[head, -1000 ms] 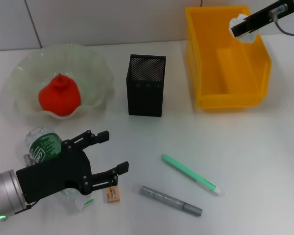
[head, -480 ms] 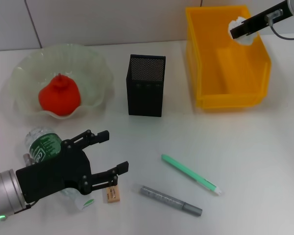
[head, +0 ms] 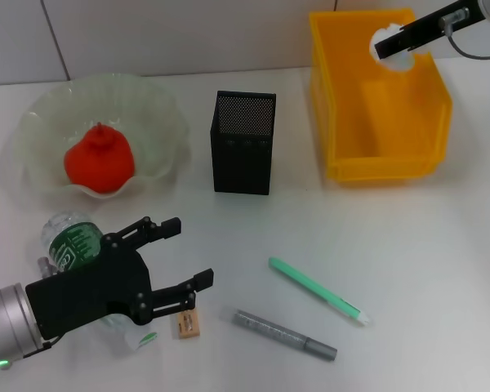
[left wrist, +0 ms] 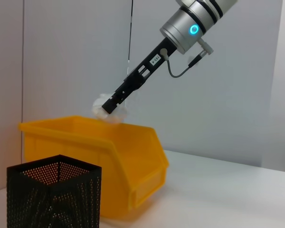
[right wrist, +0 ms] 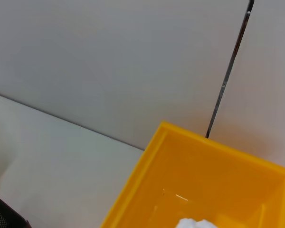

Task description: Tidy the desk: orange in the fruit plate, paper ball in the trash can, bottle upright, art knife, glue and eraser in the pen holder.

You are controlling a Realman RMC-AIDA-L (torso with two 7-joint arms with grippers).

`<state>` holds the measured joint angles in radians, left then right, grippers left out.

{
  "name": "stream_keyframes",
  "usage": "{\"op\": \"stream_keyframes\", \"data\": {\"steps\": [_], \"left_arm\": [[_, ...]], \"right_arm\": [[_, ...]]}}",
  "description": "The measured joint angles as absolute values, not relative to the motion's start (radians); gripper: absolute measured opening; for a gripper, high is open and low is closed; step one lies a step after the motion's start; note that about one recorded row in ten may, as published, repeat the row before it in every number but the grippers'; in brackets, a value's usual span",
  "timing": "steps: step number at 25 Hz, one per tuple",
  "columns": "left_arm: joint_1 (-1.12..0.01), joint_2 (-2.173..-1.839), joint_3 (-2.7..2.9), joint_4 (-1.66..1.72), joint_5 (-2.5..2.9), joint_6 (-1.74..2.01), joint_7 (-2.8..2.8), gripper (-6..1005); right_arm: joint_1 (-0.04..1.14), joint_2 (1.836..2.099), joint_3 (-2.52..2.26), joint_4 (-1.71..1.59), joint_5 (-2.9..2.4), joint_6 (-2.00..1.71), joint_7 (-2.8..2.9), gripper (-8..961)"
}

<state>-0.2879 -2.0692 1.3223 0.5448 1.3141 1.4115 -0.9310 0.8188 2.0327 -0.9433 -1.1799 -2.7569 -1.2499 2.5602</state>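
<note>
The white desk [head: 441, 269] is carrying everything; at its far right the bright yellow rectangular plastic trash can [head: 380, 163] is sitting, and the right gripper [head: 385, 47] is holding the small crumpled white paper ball [head: 389, 39] over the bin's rear part, jaws pinching it, above the rim and not yet inside. To finish this step well, I would judge that the jaws should spread only while the wad is hanging over the open cavity, clear of the back wall, so that it is dropping in rather than bouncing off an edge.

The wide translucent pale green fruit plate [head: 159, 114] is already cradling the red-orange lumpy orange [head: 100, 161]; the tall square black mesh pen holder [head: 243, 151] is standing between plate and bin; the left gripper [head: 188, 258] is waiting near the front-left, jaws spread, over the clear green-labelled bottle [head: 69, 245] lying on its side, with the tiny tan eraser [head: 188, 325] just beside it.

The left wrist view is giving the side-on height of the ball over the rim; the right wrist view is looking down into the bin's inside, which appears bare.
</note>
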Motion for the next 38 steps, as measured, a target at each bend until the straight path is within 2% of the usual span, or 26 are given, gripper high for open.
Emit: {"op": "stream_keyframes", "data": {"steps": [8, 15, 22, 29, 34, 36, 38], "left_arm": [[-0.286, -2.069, 1.324, 0.544, 1.313, 1.415, -0.931, 868], [-0.283, -2.069, 1.320, 0.548, 1.313, 1.443, -0.931, 867], [-0.276, -2.066, 1.314, 0.558, 1.313, 1.531, -0.931, 867], [-0.247, -2.059, 1.314, 0.654, 1.333, 1.618, -0.982, 866], [-0.229, -2.057, 1.311, 0.855, 1.475, 1.639, -1.131, 866], [-0.228, -2.056, 1.306, 1.039, 1.615, 1.649, -1.284, 866], [-0.228, -2.056, 1.306, 1.039, 1.615, 1.649, -1.284, 866]], "right_arm": [[0.816, 2.031, -0.947, -1.242, -2.757, -1.288, 2.560, 776], [0.766, 2.036, -0.938, -1.365, -2.642, -1.337, 2.510, 782], [0.558, 2.033, -0.937, -1.526, -2.071, -1.465, 2.290, 782], [0.393, 2.037, -0.927, -1.348, -1.787, -1.590, 2.034, 782], [0.367, 2.035, -0.856, -1.130, -1.761, -1.704, 1.858, 782], [0.365, 2.026, -0.825, -1.067, -1.763, -1.744, 1.810, 782], [0.359, 2.016, -0.802, -1.019, -1.763, -1.772, 1.775, 782]]}}
